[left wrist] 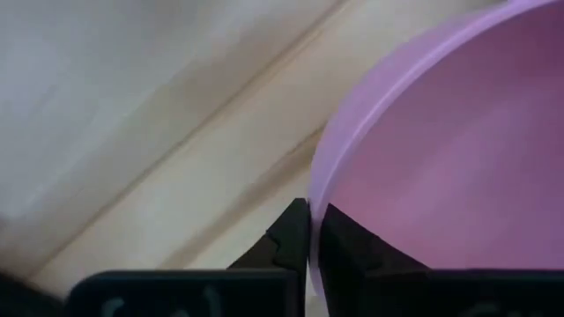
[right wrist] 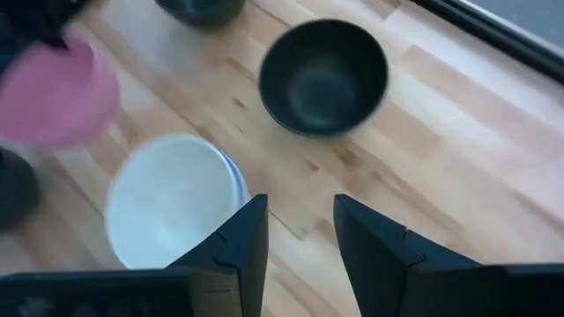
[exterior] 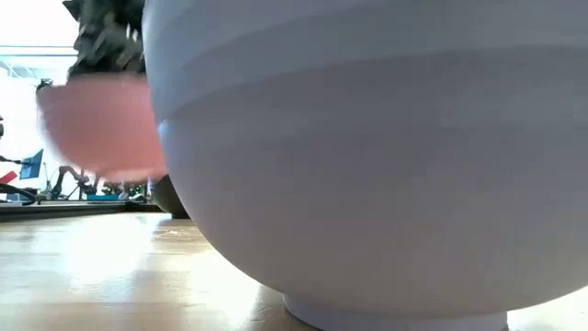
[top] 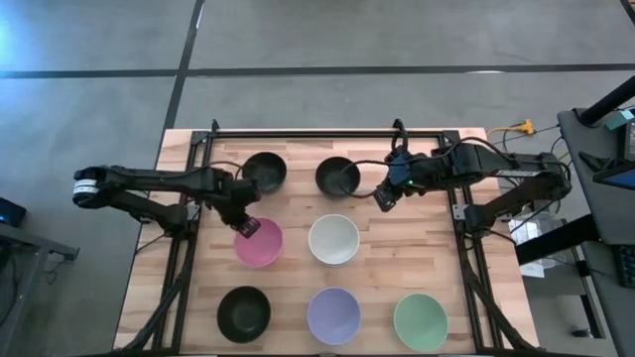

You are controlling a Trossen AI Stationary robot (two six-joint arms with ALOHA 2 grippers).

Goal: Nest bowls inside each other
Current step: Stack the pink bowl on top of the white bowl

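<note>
- High view shows seven bowl places on the wooden surface (top: 417,268): two black bowls at the far row (top: 264,172) (top: 337,178), a pink bowl (top: 258,243) and a white bowl (top: 333,239) in the middle row, and a black (top: 244,312), a lavender (top: 333,315) and a green bowl (top: 421,321) in the near row.
- A blue rim shows under the white bowl in the right wrist view (right wrist: 236,180), so I judge one bowl is already nested there.
- The left gripper (top: 247,228) is at the far rim of the pink bowl; in the left wrist view its fingers (left wrist: 291,238) are clamped on this rim, one inside and one outside.
- In the low view the pink bowl (exterior: 101,129) hangs above the surface, so it is lifted.
- The right gripper (top: 385,197) hovers near the far black bowl on the right, fingers apart and holding nothing.
- The step in hand, I think, is carrying the pink bowl to another bowl.
- The next move calls for bringing it level over the centre of a neighbour, perhaps the white one just beside, lowering it, and only then opening the fingers.
</note>
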